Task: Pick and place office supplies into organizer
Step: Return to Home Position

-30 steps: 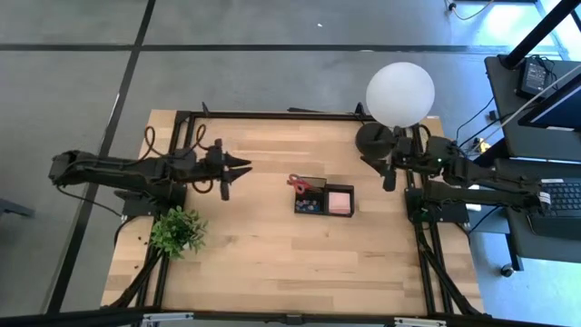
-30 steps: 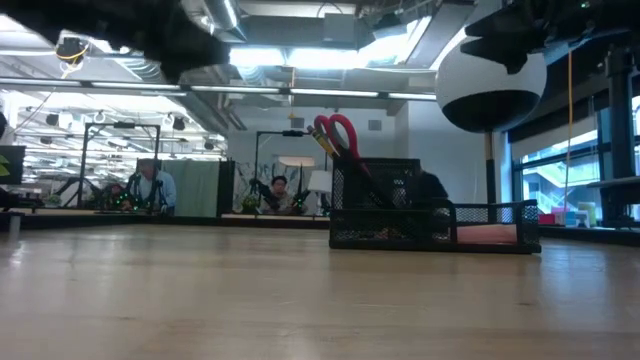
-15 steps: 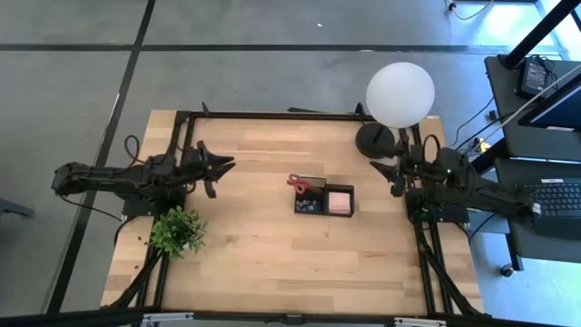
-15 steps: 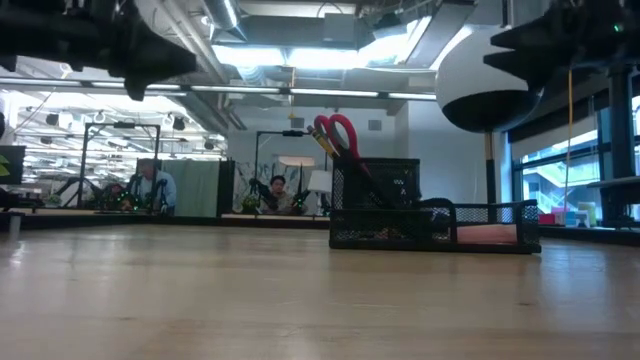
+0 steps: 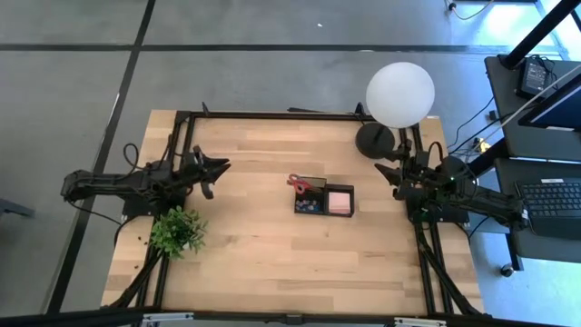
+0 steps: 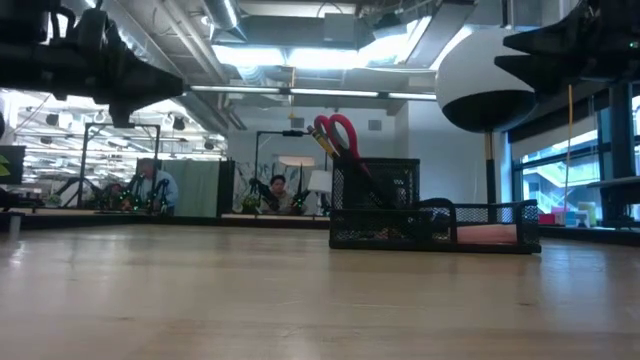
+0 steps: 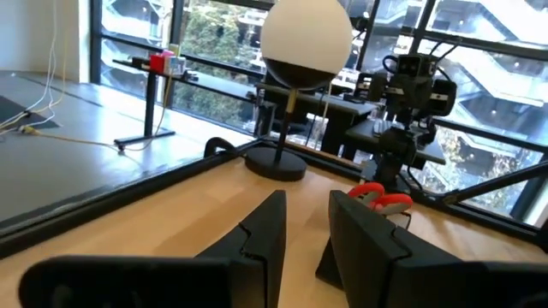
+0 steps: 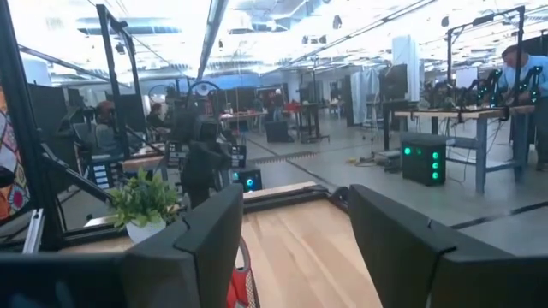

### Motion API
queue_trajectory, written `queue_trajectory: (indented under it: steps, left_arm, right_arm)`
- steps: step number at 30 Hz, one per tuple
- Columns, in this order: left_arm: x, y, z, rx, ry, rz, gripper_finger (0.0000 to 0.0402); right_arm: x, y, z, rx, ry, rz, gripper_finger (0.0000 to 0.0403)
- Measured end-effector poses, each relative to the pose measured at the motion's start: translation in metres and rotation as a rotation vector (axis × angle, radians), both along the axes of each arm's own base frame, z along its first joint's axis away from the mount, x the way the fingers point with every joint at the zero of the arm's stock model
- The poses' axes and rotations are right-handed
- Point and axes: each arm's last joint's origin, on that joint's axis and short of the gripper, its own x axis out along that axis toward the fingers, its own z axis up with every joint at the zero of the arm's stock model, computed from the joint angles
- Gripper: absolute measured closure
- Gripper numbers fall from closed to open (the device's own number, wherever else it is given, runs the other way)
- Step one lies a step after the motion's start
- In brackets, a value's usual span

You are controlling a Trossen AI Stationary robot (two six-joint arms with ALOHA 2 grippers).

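The low view shows the red-handled scissors (image 6: 335,135) upright in the organizer (image 6: 480,215); wrist views show the left gripper (image 7: 306,204) and right gripper (image 8: 295,210) parted, empty.

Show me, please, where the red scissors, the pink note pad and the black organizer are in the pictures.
red scissors (image 5: 298,182): high view, on the red handles.
pink note pad (image 5: 339,201): high view, middle of its top sheet.
black organizer (image 6: 392,188): low view, mesh wall of its tall compartment.
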Motion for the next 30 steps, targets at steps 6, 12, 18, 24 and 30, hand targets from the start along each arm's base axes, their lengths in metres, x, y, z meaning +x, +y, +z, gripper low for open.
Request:
queue_trajectory:
  steps: [6,12,18,24,30]
  left_arm:
    - [-0.003,0.000,-0.011,-0.020,0.023,0.012,0.0316]
    - [-0.004,0.000,-0.012,-0.012,0.033,0.025,0.0316]
    - [-0.005,0.001,-0.012,0.018,0.047,0.046,0.0316]
    - [-0.004,0.002,-0.013,0.045,0.076,0.094,0.0316]
    - [-0.004,0.003,-0.013,0.044,0.080,0.107,0.0316]
  right_arm:
    - [0.000,0.000,-0.001,0.009,0.010,0.001,0.0185]
    - [0.001,0.000,-0.007,0.039,0.062,0.004,0.0185]
    - [0.005,-0.001,-0.022,0.055,0.126,0.003,0.0185]
    - [0.011,-0.003,-0.042,0.062,0.125,-0.005,0.0185]
    - [0.011,-0.003,-0.040,0.037,0.121,-0.008,0.0185]
